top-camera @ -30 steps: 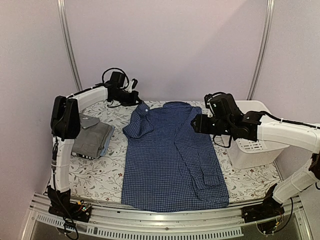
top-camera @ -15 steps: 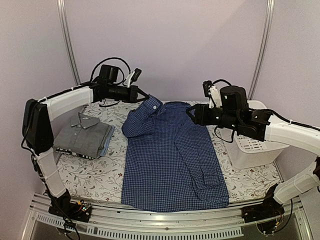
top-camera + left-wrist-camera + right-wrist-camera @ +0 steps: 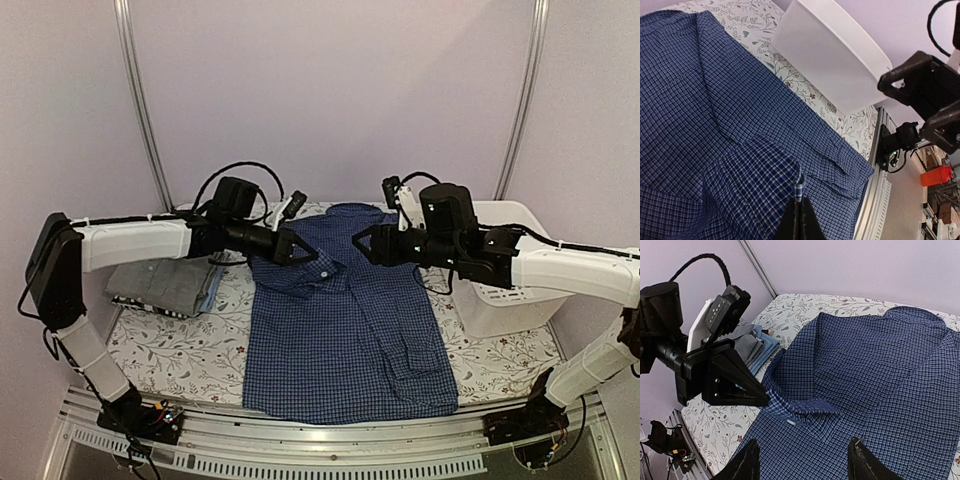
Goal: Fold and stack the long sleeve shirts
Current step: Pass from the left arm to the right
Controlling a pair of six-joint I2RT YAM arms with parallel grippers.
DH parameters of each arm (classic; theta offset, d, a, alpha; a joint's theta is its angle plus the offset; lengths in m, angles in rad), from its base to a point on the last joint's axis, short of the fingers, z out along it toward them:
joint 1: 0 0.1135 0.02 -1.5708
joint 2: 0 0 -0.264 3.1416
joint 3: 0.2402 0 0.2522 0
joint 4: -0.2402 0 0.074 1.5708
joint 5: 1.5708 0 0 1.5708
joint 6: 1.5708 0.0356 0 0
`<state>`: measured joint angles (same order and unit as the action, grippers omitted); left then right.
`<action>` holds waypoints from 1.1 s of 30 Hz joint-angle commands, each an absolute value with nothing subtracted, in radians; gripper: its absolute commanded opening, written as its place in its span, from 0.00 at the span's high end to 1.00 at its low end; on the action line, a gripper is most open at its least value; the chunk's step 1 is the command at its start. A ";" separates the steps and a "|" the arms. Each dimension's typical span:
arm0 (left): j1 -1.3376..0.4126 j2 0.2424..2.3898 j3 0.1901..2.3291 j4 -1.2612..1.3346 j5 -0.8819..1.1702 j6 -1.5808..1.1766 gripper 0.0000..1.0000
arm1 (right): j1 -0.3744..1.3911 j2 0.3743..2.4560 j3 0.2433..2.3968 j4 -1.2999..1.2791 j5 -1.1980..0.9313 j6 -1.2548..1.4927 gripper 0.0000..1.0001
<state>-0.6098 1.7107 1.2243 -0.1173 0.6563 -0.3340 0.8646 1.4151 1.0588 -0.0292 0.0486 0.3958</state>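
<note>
Folded grey shirts (image 3: 165, 287) lay far left on the surface (image 3: 200, 352). Left pincer (image 3: 298, 250) clamped the sleeve cuff (image 3: 318, 268), raised over the dark blue shirt (image 3: 350, 330) spread centre, apparently to fold the sleeve inward. Right pincer (image 3: 362, 243) hung half-open, empty, beside it.

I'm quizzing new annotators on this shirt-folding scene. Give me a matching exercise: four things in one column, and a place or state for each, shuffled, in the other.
Things:
1. left gripper
2. right gripper
3. grey shirt
4. white basket

Places or states:
A. open, holding nothing
B. folded, left of the blue checked shirt
C. shut on the blue checked shirt's sleeve end
D. standing right of the blue checked shirt

Pairs: 1-C, 2-A, 3-B, 4-D
</note>
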 commanded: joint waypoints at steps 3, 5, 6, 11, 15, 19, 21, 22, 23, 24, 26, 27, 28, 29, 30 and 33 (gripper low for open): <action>-0.712 1.569 0.996 0.060 0.469 -0.439 1.00 | 0.915 1.440 1.026 -0.042 0.080 0.451 0.42; -0.735 1.526 0.921 0.084 0.414 -0.468 1.00 | 0.929 1.453 1.017 -0.053 0.085 0.478 0.42; -0.743 1.501 0.886 0.094 0.388 -0.482 1.00 | 0.934 1.459 1.011 -0.056 0.088 0.489 0.42; -0.769 1.479 0.780 0.084 0.346 -0.504 1.00 | 0.976 1.513 0.995 -0.072 0.088 0.568 0.42; -0.790 1.479 0.740 0.047 0.344 -0.519 1.00 | 1.015 1.591 1.017 -0.108 0.082 0.622 0.42; -0.811 1.486 0.727 0.004 0.337 -0.545 1.00 | 1.043 1.647 1.029 -0.129 0.053 0.680 0.43; -0.819 1.493 0.719 -0.042 0.331 -0.557 1.00 | 1.046 1.669 1.026 -0.119 0.018 0.703 0.42; -0.823 1.496 0.716 -0.047 0.331 -0.560 1.00 | 1.047 1.682 1.024 -0.111 0.011 0.712 0.42; -0.826 1.497 0.710 -0.049 0.330 -0.563 1.00 | 1.049 1.691 1.025 -0.099 -0.026 0.720 0.42; -0.828 1.498 0.704 -0.047 0.329 -0.564 1.00 | 1.050 1.702 1.026 -0.082 -0.046 0.724 0.42; -0.829 1.500 0.700 -0.045 0.329 -0.567 1.00 | 1.051 1.722 1.029 -0.057 -0.065 0.728 0.42; -0.829 1.502 0.700 -0.045 0.329 -0.567 1.00 | 1.051 1.731 1.034 -0.051 -0.067 0.728 0.42; -0.830 1.502 0.700 -0.045 0.328 -0.569 1.00 | 1.051 1.743 1.041 -0.049 -0.066 0.726 0.42; -0.830 1.502 0.700 -0.044 0.328 -0.569 1.00 | 1.051 1.753 1.049 -0.046 -0.063 0.722 0.42; -0.830 1.502 0.700 -0.042 0.328 -0.569 1.00 | 1.051 1.772 1.061 -0.046 -0.062 0.715 0.42; -0.830 1.508 0.702 -0.042 0.329 -0.568 1.00 | 1.051 1.818 1.109 -0.046 -0.057 0.685 0.42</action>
